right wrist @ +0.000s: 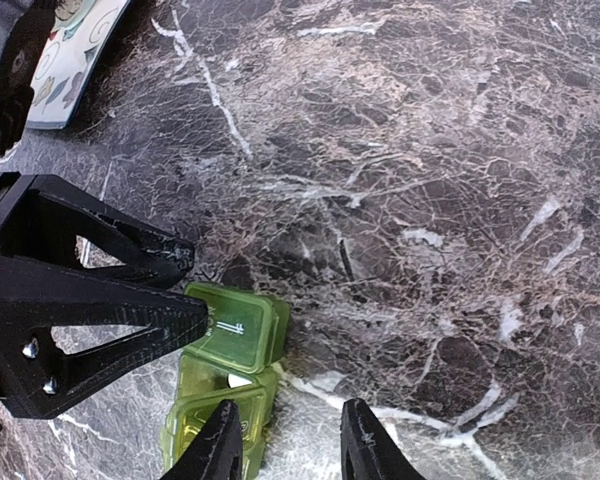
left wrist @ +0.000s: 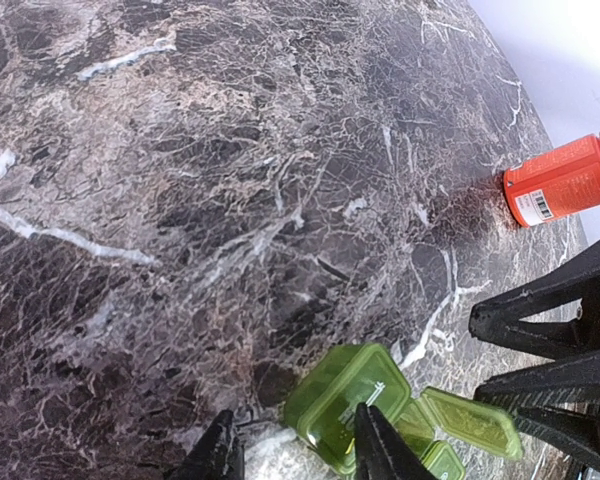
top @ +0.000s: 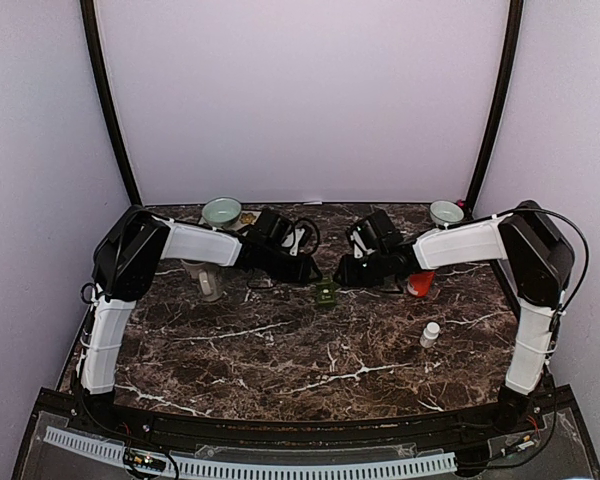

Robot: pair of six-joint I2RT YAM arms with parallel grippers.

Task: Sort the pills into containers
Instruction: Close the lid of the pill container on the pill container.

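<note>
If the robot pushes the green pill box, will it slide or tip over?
It would probably slide, because the pill box sits low and flat on the smooth marble table. It looks like thin plastic, so it is likely light. Its open lids might flap or bend if caught.

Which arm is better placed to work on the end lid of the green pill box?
Left, likely: the left gripper has its tips at that lid of the pill box; the right gripper hangs over the box's other end.

Green pill box (right wrist: 230, 340) on marble table (right wrist: 430, 200); left tool (right wrist: 198, 288) tips beside it; right tool (right wrist: 292, 445) spread, one finger overlapping box
</note>
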